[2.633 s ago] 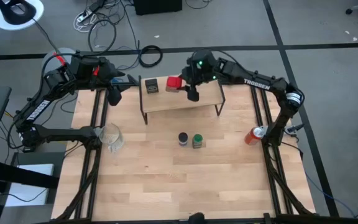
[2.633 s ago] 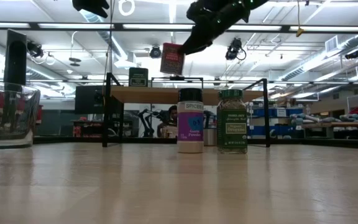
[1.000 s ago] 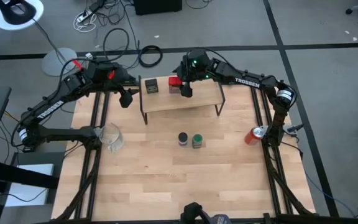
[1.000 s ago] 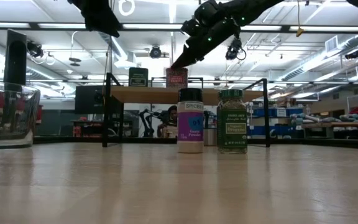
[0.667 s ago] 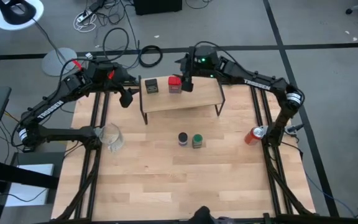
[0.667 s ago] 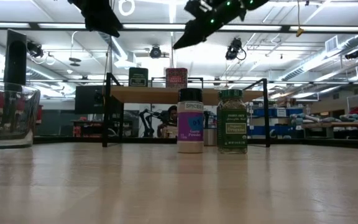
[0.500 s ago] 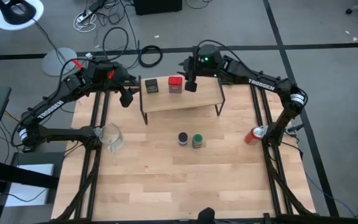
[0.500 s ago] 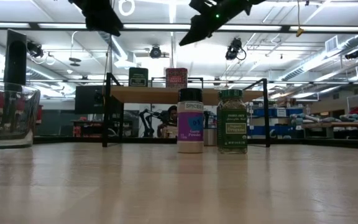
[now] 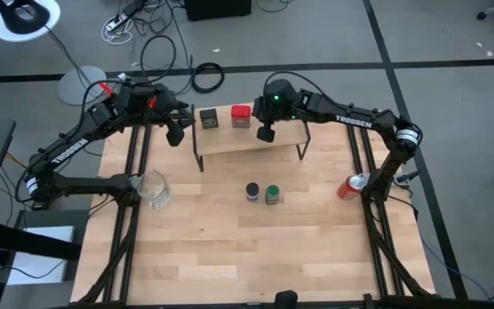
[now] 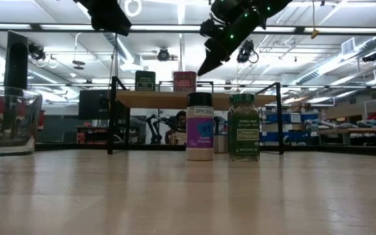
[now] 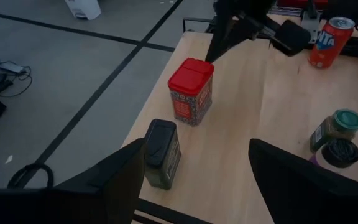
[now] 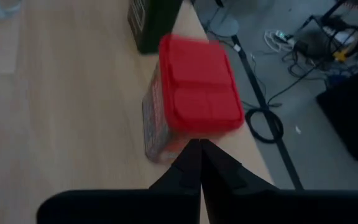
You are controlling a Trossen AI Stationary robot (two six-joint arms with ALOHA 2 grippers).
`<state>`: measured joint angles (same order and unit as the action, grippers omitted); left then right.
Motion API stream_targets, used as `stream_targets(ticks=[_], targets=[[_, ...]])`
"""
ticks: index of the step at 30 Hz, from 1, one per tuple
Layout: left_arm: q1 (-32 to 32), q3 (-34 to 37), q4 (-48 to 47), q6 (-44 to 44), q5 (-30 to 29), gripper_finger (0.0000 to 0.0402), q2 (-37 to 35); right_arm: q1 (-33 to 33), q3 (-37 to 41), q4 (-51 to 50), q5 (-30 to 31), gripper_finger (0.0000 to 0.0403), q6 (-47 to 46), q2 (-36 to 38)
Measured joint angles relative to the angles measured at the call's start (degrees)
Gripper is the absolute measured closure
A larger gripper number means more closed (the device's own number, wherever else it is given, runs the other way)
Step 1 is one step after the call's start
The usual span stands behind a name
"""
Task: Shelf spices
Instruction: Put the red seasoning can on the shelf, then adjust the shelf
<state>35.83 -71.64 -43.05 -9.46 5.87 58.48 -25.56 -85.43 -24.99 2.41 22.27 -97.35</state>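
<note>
Since a moment ago my right gripper [image 9: 266, 134] has drawn back from the red square tin with its red lid [image 9: 241, 116] and now hangs over the middle of the low shelf with the light wooden plank top and thin black legs [image 9: 290, 133], at about four o'clock from that tin, its fingers pressed together with nothing between them. That red tin stands upright on the plank, just beside the dark square tin [image 9: 208, 118] at its nine o'clock; the two are close but apart. Down on the big wooden tabletop [image 9: 230, 232], at six o'clock from the shelf, the dark-lidded purple-labelled jar [image 9: 252, 191] and the green-lidded jar [image 9: 272, 194] stand upright side by side. My left gripper [image 9: 175, 134] hovers off the shelf's nine o'clock end, fingers spread wide and empty. A clear glass cup [image 9: 154, 189] sits toward the table's nine o'clock edge, a red drink can [image 9: 350, 186] toward three o'clock
</note>
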Motion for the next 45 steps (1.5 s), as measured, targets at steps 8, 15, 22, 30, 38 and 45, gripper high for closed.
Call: stream_targets(ticks=[8,15,22,30,38,45], targets=[[0.0,0.0,-0.1,0.9,0.0,0.0115,0.0,0.0,3.5,2.9,1.0,0.0401,-1.9,-0.1],[0.0,0.0,-0.1,1.8,0.1,0.0115,0.0,-1.1,4.9,7.7,0.9,0.0402,-1.8,-0.8],[0.0,0.0,-0.2,2.3,0.5,0.0115,0.0,-1.8,4.9,11.2,-2.8,0.0402,-1.4,-2.1],[0.0,0.0,-0.2,2.3,0.5,0.0115,0.0,-1.8,4.9,13.5,-3.6,0.0403,-0.7,-2.0],[-1.0,0.0,-0.1,2.3,0.5,0.0115,0.0,-1.8,4.9,13.6,-4.1,0.0403,0.4,-2.0],[-2.3,0.0,-0.2,2.7,0.4,0.0115,0.0,0.2,4.9,10.8,4.8,0.0403,1.8,0.5]])
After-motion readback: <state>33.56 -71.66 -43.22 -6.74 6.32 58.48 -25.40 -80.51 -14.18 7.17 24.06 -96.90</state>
